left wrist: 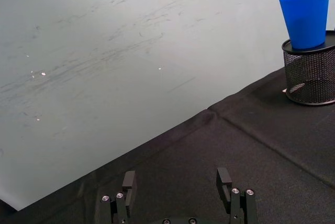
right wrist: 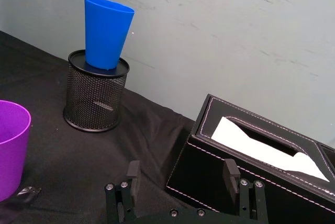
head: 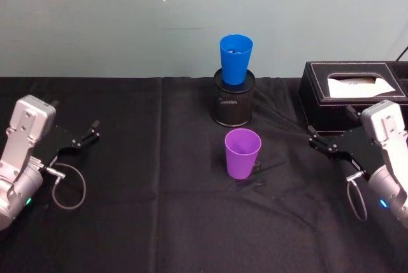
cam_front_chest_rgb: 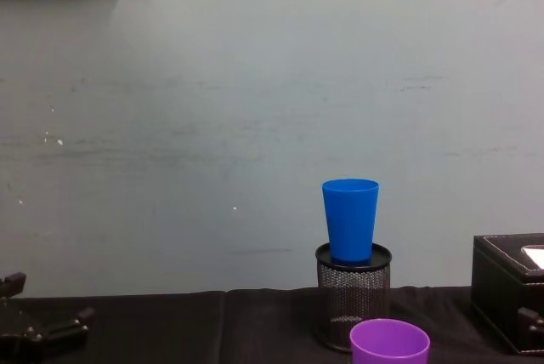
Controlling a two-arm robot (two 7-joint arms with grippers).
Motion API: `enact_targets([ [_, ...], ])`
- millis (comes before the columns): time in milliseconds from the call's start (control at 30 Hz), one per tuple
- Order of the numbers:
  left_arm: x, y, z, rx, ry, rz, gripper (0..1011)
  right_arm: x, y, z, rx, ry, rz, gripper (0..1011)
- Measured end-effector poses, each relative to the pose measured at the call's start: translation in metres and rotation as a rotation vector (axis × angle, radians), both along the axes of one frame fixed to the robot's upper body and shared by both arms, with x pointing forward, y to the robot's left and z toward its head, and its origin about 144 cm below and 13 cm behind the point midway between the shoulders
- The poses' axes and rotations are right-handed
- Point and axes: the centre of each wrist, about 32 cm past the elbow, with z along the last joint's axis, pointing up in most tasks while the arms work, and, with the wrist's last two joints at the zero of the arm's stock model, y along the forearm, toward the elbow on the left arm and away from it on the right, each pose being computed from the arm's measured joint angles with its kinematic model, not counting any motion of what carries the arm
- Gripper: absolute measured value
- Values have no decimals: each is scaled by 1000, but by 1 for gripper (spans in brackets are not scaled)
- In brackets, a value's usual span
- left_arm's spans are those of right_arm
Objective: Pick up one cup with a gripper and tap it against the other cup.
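The purple cup (head: 242,153) stands upright in the middle of the black cloth, also seen as purple cup (right wrist: 10,148) and purple cup (cam_front_chest_rgb: 389,343). Just behind it the blue cup (head: 235,59) sits upright on the closed top of an upturned black mesh pen holder (head: 233,102); blue cup (left wrist: 306,14), blue cup (right wrist: 106,31), blue cup (cam_front_chest_rgb: 349,219). My left gripper (head: 86,136) rests open at the far left, well away from both cups, left gripper (left wrist: 176,181). At the right, my right gripper (head: 313,138) is open and empty, a short way right of the purple cup, right gripper (right wrist: 182,171).
A black tissue box (head: 354,91) with white tissue stands at the back right, right behind the right gripper, tissue box (right wrist: 251,166). The table is covered in black cloth (head: 159,222). A pale wall (cam_front_chest_rgb: 255,109) closes the back.
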Motion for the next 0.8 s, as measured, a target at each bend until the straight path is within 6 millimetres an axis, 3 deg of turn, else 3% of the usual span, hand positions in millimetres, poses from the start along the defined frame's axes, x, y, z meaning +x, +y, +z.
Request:
enact_targets([
  [800,0,0,0,0,0,0,1000,0,0,0,0,0,0,1003],
])
